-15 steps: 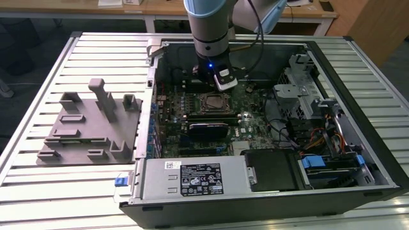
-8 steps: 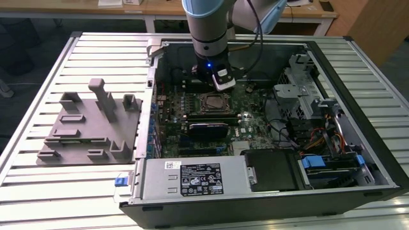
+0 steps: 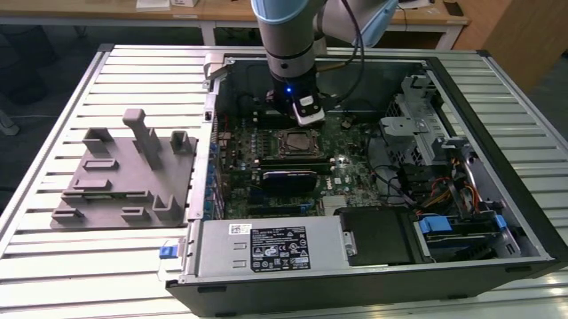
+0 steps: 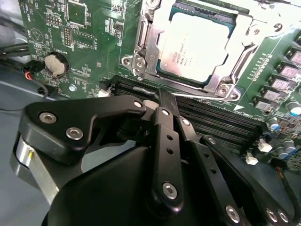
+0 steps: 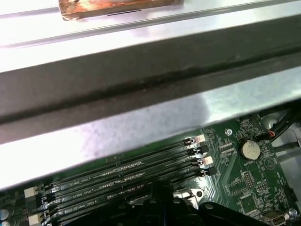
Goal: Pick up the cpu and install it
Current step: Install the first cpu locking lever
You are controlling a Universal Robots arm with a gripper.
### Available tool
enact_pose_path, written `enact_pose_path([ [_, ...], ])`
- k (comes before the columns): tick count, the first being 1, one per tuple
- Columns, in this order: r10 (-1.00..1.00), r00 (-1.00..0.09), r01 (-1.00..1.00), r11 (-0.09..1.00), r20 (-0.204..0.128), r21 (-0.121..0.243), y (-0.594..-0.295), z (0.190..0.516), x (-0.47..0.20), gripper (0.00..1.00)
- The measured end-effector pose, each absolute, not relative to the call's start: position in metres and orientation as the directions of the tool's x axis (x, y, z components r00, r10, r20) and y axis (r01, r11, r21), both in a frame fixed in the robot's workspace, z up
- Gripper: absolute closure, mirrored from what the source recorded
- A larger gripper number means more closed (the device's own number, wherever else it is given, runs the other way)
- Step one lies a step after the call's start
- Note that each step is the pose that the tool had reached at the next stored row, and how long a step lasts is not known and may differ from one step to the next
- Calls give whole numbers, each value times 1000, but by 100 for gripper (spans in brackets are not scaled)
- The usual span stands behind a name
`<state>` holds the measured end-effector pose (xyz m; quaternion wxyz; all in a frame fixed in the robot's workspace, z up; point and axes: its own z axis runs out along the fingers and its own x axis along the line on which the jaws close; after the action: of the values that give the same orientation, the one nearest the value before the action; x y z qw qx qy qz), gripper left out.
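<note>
The arm [image 3: 288, 40] comes down at a slant with its wrist tilted. The gripper [image 3: 307, 119] hangs raised just beside the socket [image 3: 296, 142], apart from it. In the second wrist view its fingers [image 4: 117, 110] meet at the tips.

Slatted metal table [image 3: 71, 266] carried two loads.
An open computer case [image 3: 355, 294] lay on it; a grey plastic tray [image 3: 106, 193] with upright posts sat just beside the case, toward the exterior view's left.
</note>
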<state>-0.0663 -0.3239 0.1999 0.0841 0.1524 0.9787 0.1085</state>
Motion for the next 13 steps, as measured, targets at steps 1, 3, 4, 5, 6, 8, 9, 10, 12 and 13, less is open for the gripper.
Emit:
enact_pose_path([
  [1, 321, -938, 285, 929, -132, 238, -323, 200, -66, 89],
  [3, 330, -935, 293, 926, -132, 238, -323, 199, -66, 89],
  [4, 333, -934, 297, 925, -132, 238, -322, 199, -66, 89],
  [5, 336, -933, 300, 924, -131, 238, -322, 199, -66, 89],
  [6, 338, -932, 301, 923, -131, 238, -322, 199, -66, 89],
  [8, 339, -932, 302, 923, -131, 238, -322, 199, -66, 89],
  [9, 339, -932, 302, 923, -131, 238, -322, 199, -66, 89],
  [10, 339, -932, 302, 923, -132, 238, -322, 199, -66, 89],
  [12, 339, -932, 302, 923, -132, 237, -322, 198, -66, 89],
  [13, 338, -932, 302, 924, -132, 236, -322, 198, -66, 89],
])
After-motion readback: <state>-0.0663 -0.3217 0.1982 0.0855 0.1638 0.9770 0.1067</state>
